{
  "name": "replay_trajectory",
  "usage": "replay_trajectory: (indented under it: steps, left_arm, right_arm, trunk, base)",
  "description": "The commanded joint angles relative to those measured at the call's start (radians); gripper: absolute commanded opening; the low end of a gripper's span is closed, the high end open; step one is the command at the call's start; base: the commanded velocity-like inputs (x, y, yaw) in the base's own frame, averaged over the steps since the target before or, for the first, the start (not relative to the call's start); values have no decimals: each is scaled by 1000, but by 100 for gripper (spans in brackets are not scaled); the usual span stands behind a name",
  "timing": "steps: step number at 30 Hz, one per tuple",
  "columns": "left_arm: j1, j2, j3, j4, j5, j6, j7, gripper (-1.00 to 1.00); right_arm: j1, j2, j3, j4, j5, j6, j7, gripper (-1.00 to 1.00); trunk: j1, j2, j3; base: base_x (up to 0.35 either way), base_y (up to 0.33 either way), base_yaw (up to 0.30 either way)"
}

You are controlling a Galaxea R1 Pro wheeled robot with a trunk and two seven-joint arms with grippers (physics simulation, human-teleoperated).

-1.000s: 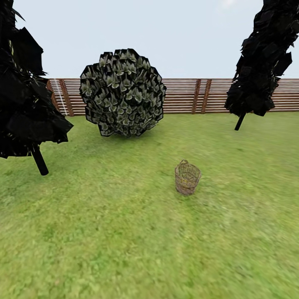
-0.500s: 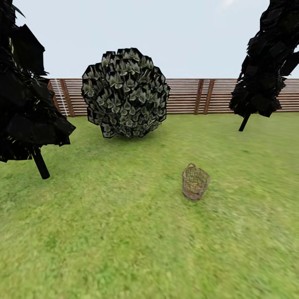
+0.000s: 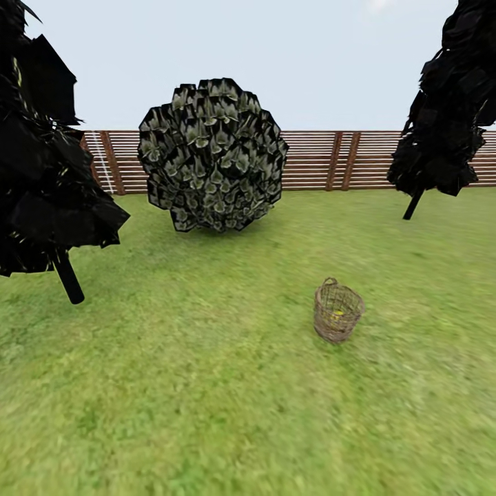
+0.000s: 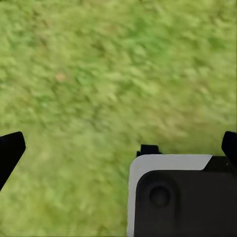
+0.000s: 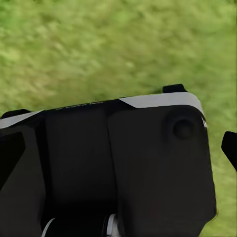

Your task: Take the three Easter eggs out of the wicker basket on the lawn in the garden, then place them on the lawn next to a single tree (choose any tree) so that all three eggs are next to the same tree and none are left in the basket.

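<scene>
The wicker basket (image 3: 337, 311) stands upright on the lawn (image 3: 207, 386), right of centre and a few metres ahead in the head view. Through its weave a yellow speck (image 3: 338, 313) shows, one of the Easter eggs; the others are hidden inside. Two trees are in view. My left gripper (image 4: 119, 147) hangs open over bare grass, its black fingertips (image 4: 10, 150) far apart. My right gripper (image 5: 119, 148) is open too, above the robot's dark body and grass.
A round leafy bush (image 3: 212, 155) stands behind the basket to the left. Dark cone-shaped trees rise at the left (image 3: 41, 172) and the far right (image 3: 448, 110). A brown slat fence (image 3: 324, 160) closes the back.
The whole head view has shifted: the camera moved closer and turned left, so the basket now sits further right, lower and slightly larger. Nothing on the lawn moved.
</scene>
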Motion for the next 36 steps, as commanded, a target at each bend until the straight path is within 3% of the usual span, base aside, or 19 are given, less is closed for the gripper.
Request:
replay_trajectory:
  steps: [1, 10, 36]
  left_arm:
    - [-1, 0, -9, 0, 9, -3, 3, 100]
    - [-1, 0, -9, 0, 9, -3, 3, 100]
    - [-1, 0, -9, 0, 9, -3, 3, 100]
  right_arm:
    - [0, 1, -4, -2, -3, 4, 1, 100]
    - [0, 1, -4, -1, -3, 4, 2, 100]
    - [0, 1, -4, -1, -3, 4, 2, 100]
  trunk:
    - [1, -2, -2]
    - [1, -2, -2]
    - [1, -2, -2]
  base:
    - [263, 226, 0]
    - [263, 226, -85]
    - [263, 226, -262]
